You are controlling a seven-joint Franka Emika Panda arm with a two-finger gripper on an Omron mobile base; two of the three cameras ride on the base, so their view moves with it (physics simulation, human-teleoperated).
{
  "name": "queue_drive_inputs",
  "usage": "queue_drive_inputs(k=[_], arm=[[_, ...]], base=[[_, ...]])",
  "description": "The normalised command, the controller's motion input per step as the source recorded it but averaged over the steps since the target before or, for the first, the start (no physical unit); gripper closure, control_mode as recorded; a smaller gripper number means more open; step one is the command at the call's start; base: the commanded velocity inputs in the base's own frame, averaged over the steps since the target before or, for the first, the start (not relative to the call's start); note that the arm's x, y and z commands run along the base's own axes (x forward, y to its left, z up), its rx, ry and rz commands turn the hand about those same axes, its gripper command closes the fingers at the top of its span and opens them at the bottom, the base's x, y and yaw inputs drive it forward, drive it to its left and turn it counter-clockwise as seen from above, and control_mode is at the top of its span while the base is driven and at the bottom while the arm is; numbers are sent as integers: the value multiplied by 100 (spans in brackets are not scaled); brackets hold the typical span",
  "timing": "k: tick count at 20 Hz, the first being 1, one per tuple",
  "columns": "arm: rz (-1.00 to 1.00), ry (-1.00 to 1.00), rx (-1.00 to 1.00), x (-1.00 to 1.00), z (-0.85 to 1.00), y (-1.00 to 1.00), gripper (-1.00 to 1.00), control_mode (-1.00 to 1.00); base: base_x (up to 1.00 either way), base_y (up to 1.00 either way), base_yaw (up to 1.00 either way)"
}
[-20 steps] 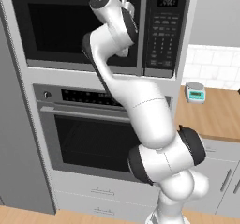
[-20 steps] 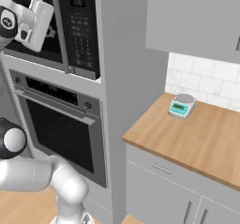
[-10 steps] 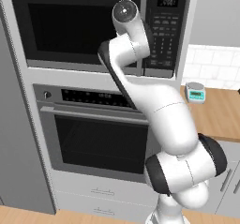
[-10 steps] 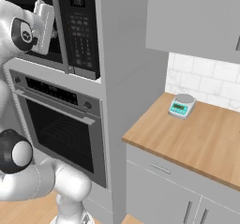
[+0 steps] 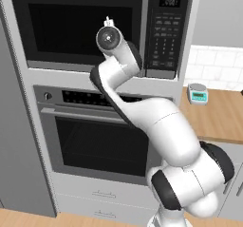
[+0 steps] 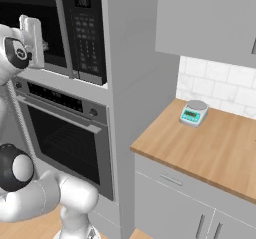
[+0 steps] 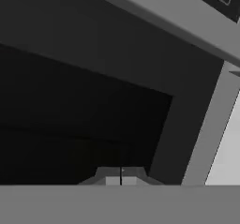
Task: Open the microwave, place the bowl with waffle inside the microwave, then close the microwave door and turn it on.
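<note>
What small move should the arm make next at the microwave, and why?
Probably slide the gripper sideways toward the slim vertical handle. The microwave door looks shut, the jaws are closed empty against its dark glass, and the handle stands off to one side.
</note>
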Motion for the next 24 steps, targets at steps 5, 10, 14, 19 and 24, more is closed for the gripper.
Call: queue_drive_inputs(k=[5, 10, 14, 19, 24], arm=[[1, 0, -27, -87, -13, 40, 100, -100], [-9, 0, -16, -99, 0, -17, 100, -100], [-15, 0, -5, -81, -6, -62, 100, -100], [-15, -3, 0, -65, -1, -75, 100, -100], [-8, -6, 3, -25, 0, -52, 100, -100]], base=[[0, 0, 0], [0, 0, 0], [0, 0, 0], [0, 0, 0], [0, 0, 0]])
